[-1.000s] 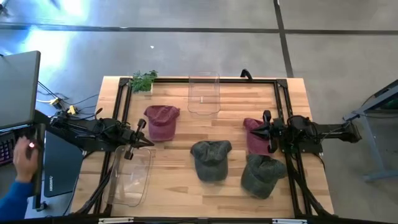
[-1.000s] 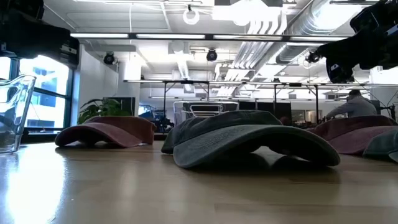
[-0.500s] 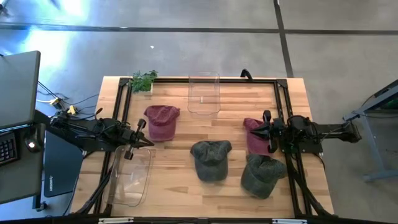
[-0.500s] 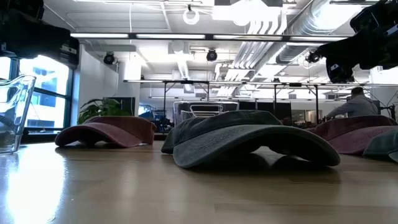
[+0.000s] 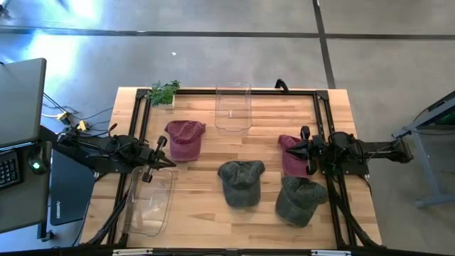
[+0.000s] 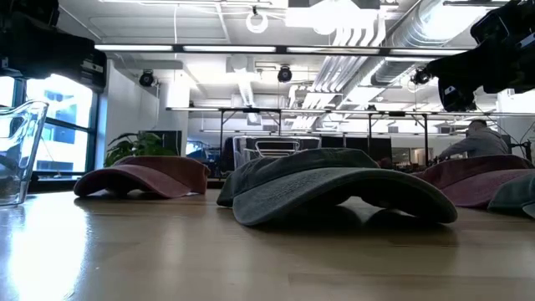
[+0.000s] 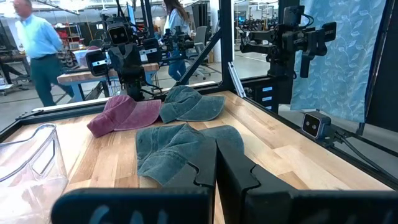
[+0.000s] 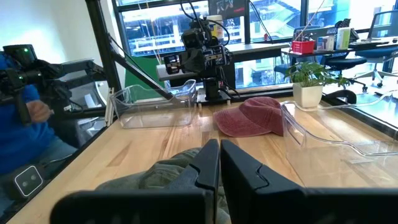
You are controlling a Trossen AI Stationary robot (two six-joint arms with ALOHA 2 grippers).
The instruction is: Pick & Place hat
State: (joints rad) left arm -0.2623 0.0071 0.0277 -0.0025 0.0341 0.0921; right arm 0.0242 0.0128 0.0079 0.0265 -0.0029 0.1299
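We find four caps on the bench (image 5: 199,185). The left gripper (image 5: 168,163), jaws closed and empty, hangs at the left edge with the maroon cap (image 5: 184,138) just ahead. The right gripper (image 5: 293,148), jaws likewise closed and empty, hovers over a second maroon cap (image 5: 291,158) at the right edge. Both arms lie level, pointing inward.

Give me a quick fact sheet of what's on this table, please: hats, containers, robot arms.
hats: two faded maroon caps; two grey-green denim caps
containers: clear plastic bin at the far edge; clear plastic bin at the near left
plant: small green potted plant, far left corner
left gripper: shut, empty
right gripper: shut, empty
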